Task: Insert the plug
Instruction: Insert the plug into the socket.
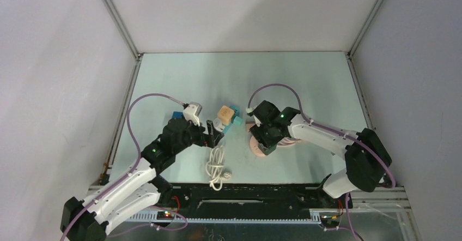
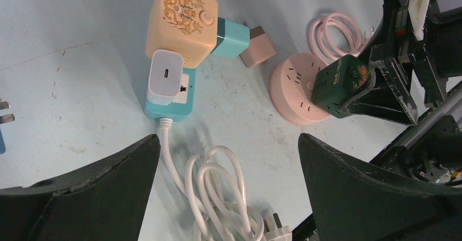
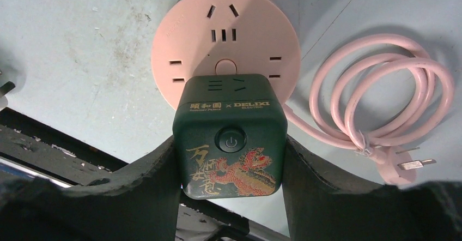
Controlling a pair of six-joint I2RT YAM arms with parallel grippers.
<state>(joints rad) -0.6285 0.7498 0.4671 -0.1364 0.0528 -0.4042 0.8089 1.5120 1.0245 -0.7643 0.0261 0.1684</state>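
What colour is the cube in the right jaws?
Dark green cube, red-gold print; right wrist view.

Dark green cube (image 3: 229, 137) — gold script, red-gold dragon; pink round socket (image 3: 180, 44); peach cube (image 2: 181, 23) — gold ornament.

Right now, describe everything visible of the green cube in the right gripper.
The green cube looks like smooth dark plastic with rounded corners. One face carries a round power button, gold lettering and a red-and-gold dragon; another shows socket slots. The right gripper is shut on two opposite sides, holding it over one edge of the round pink socket. Whether its plug is seated is hidden.
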